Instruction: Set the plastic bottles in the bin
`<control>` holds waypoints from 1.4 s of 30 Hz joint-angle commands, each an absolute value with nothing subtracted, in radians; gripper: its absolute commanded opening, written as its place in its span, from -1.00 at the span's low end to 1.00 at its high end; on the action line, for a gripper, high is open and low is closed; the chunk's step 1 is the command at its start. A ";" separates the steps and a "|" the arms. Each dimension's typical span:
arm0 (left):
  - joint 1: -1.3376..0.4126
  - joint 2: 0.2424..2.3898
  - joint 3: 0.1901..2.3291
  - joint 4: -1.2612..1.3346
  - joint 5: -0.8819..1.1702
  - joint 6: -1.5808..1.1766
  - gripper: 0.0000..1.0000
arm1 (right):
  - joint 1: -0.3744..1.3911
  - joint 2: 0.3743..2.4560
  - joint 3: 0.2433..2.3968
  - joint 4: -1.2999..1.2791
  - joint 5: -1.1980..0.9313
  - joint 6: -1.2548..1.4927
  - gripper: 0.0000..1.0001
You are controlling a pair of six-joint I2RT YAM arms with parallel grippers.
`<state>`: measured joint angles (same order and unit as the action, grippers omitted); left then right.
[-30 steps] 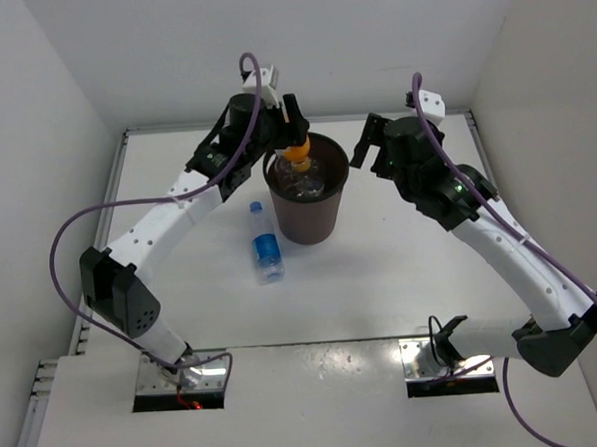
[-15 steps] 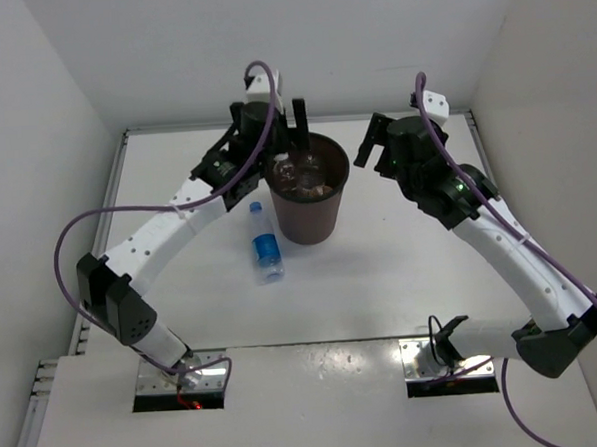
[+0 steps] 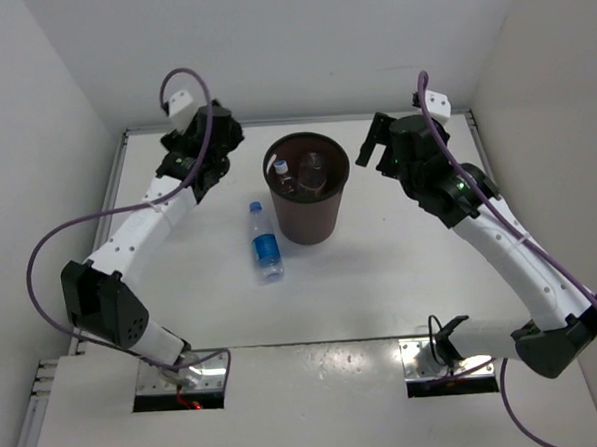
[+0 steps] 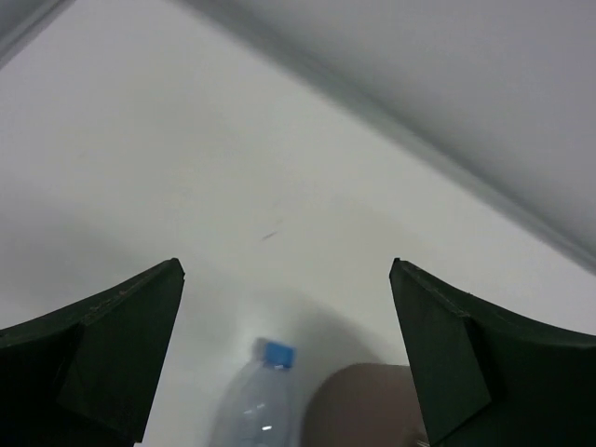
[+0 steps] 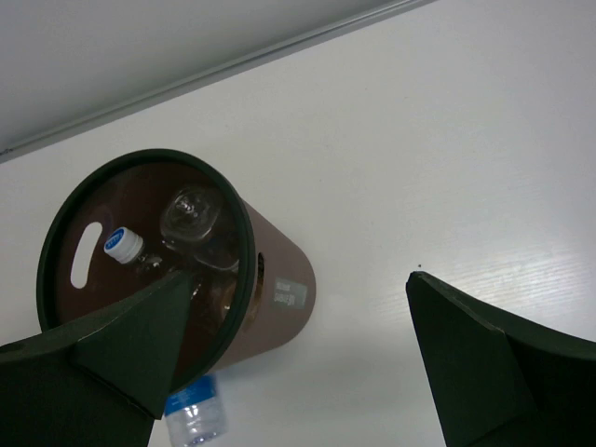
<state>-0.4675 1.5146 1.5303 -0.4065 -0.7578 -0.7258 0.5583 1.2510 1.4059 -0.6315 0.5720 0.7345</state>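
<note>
The dark brown bin (image 3: pixel 308 218) stands upright at the back middle of the table. Inside it lie a clear bottle with a white cap (image 3: pixel 282 169) and a plain clear bottle (image 3: pixel 314 167); both also show in the right wrist view, the capped bottle (image 5: pixel 122 244) beside the clear one (image 5: pixel 191 212). A clear blue-labelled, blue-capped bottle (image 3: pixel 267 243) lies on the table just left of the bin, seen as bottle (image 4: pixel 251 410) beside the bin (image 4: pixel 358 405). My left gripper (image 3: pixel 225 152) hangs open and empty, back left of the bin. My right gripper (image 3: pixel 371 143) is open and empty to the bin's right.
White walls close the table on the left, back and right. The blue-labelled bottle (image 5: pixel 194 410) lies below the bin's rim (image 5: pixel 237 214) in the right wrist view. Purple cables loop off both arms.
The left gripper opened over the bin and let go of an orange bottle, which dropped inside. It then swung left and away from the bin. The right arm stayed still.
</note>
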 commanded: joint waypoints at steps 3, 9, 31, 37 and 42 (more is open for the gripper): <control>-0.226 1.488 1.318 -0.536 -0.485 -1.012 1.00 | 0.543 1.190 1.365 -0.635 0.597 0.767 0.98; -0.150 1.535 1.142 -0.326 -0.175 -0.933 1.00 | 0.512 1.155 1.315 -0.626 0.597 0.798 0.98; -0.162 1.473 0.891 -0.094 0.049 -0.764 1.00 | 0.433 1.223 1.287 -0.595 0.445 0.827 0.98; -0.201 1.485 0.853 -0.094 0.061 -0.804 1.00 | 0.405 1.252 1.276 -0.574 0.394 0.827 0.98; -0.270 1.503 0.841 -0.084 0.052 -0.764 1.00 | 0.394 1.281 1.287 -0.574 0.364 0.827 0.98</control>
